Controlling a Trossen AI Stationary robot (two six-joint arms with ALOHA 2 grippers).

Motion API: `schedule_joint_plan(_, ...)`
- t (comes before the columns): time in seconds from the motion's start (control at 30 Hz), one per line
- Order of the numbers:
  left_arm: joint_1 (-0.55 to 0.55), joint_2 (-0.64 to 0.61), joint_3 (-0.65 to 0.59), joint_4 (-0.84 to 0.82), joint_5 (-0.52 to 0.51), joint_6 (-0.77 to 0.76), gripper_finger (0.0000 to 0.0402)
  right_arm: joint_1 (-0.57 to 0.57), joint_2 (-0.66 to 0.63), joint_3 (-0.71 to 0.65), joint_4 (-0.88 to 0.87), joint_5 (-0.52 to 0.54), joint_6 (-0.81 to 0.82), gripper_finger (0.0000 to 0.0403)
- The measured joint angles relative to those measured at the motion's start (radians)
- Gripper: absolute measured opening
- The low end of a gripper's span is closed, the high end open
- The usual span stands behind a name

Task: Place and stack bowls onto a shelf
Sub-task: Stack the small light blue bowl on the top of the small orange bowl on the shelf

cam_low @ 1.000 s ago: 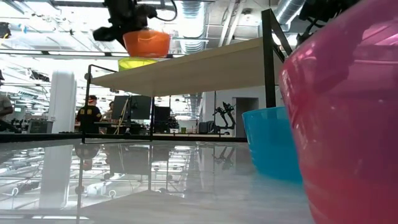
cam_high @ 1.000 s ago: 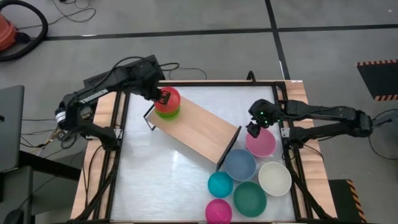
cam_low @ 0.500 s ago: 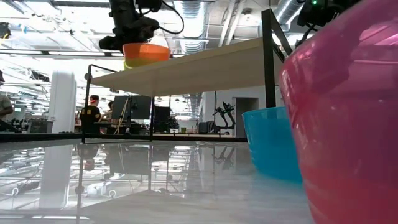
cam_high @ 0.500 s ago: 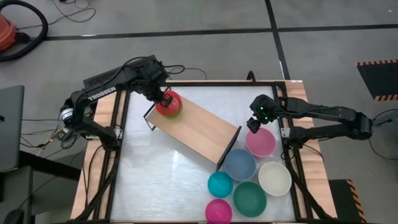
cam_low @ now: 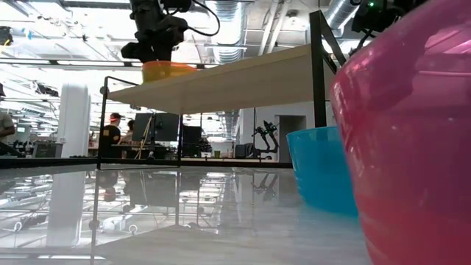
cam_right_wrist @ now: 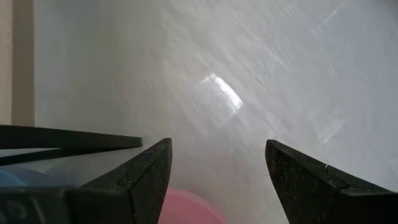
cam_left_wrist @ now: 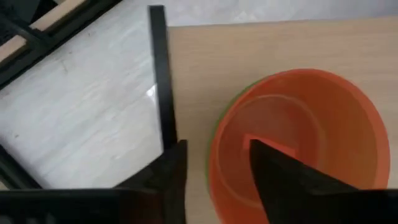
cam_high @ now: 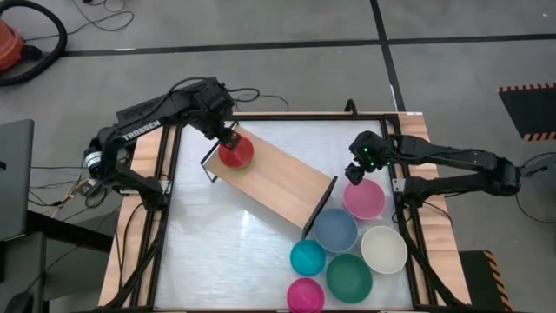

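The red-pink bowl (cam_high: 237, 152) sits nested in the lime green bowl (cam_left_wrist: 216, 122) on the far-left end of the light-wood shelf (cam_high: 276, 178); only a sliver of green shows. My left gripper (cam_left_wrist: 216, 149) is open above it. One finger stands outside the red-pink bowl's rim (cam_left_wrist: 210, 163), the other inside, with a gap showing. My right gripper (cam_high: 354, 177) hangs open over the table beside the shelf's right end, just beyond the pink bowl (cam_high: 364, 200), nothing between its fingers (cam_right_wrist: 149, 168).
At the near right of the table stand the grey-blue (cam_high: 335, 230), cream-white (cam_high: 384, 249), teal (cam_high: 307, 257), dark green (cam_high: 349, 277) and magenta (cam_high: 305, 295) bowls. The shelf lies slantwise; most of its board is bare. White tabletop (cam_high: 226, 252) shows at the near left.
My left gripper has come down with the red-pink bowl, which hung above the lime green bowl and tilted. The red-pink bowl now sits level inside the green one on the shelf, covering nearly all of it.
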Motion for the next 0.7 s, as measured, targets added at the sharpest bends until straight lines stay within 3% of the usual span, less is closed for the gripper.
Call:
schedule_joint_plan(0.17, 0.002, 0.0, 0.098, -0.049, 0.014, 0.015, 0.0194, 0.0, -0.002, 0.0, -0.021, 0.0, 0.005, 0.0286)
schedule_joint_plan(0.4, -0.061, -0.001, 0.328, -0.074, 0.062, 0.046, 0.0194, 0.015, -0.002, 0.0, -0.169, -0.003, 0.097, 0.0285)
schedule_joint_plan(0.57, -0.263, -0.003, 0.422, -0.033, 0.139, 0.097, 0.0193, 0.068, -0.002, 0.0, -0.198, -0.014, 0.12, 0.0286)
schedule_joint_plan(0.7, -0.507, 0.008, 0.424, -0.038, 0.087, 0.092, 0.0193, 0.103, -0.002, 0.0, -0.199, -0.016, 0.126, 0.0285)
